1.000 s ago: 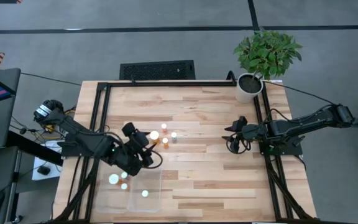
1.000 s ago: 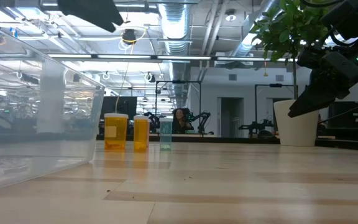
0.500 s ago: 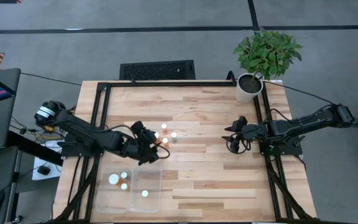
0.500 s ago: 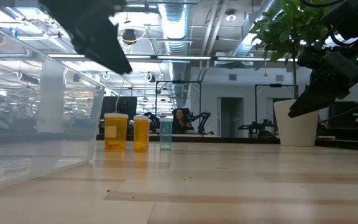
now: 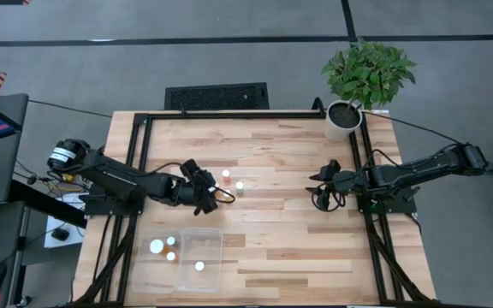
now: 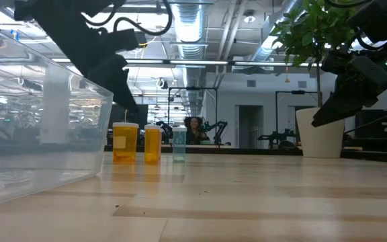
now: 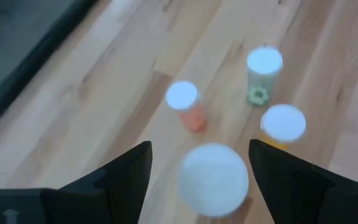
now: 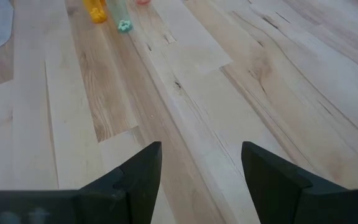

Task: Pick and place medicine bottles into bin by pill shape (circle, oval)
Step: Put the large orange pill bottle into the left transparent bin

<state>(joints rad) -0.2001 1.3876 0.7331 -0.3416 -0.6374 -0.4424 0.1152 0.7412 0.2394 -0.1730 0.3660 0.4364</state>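
My left gripper [image 5: 211, 194] is open just above a cluster of medicine bottles on the table. In the left wrist view [image 7: 199, 148] its fingers stand on either side of a large white-capped bottle [image 7: 213, 180] without touching it. Past it stand a pinkish bottle [image 7: 184, 102], a pale green one [image 7: 263, 71] and an orange one [image 7: 283, 124]. The clear bin [image 5: 201, 230] lies nearer the table's near edge, with bottles inside it. My right gripper [image 5: 319, 190] is open and empty at the table's right.
Three white-capped bottles [image 5: 157, 246] stand inside the left part of the bin. A potted plant [image 5: 349, 111] stands at the far right corner. In the low view the bin wall [image 6: 39, 134] fills the left and three bottles [image 6: 125, 142] stand behind it.
My left gripper has gone from above the bin's far right part toward the table's far edge and a little to the right, to the bottle cluster, and has come down. Its fingers now stand on either side of the large white-capped bottle. The bottles have stayed where they were.
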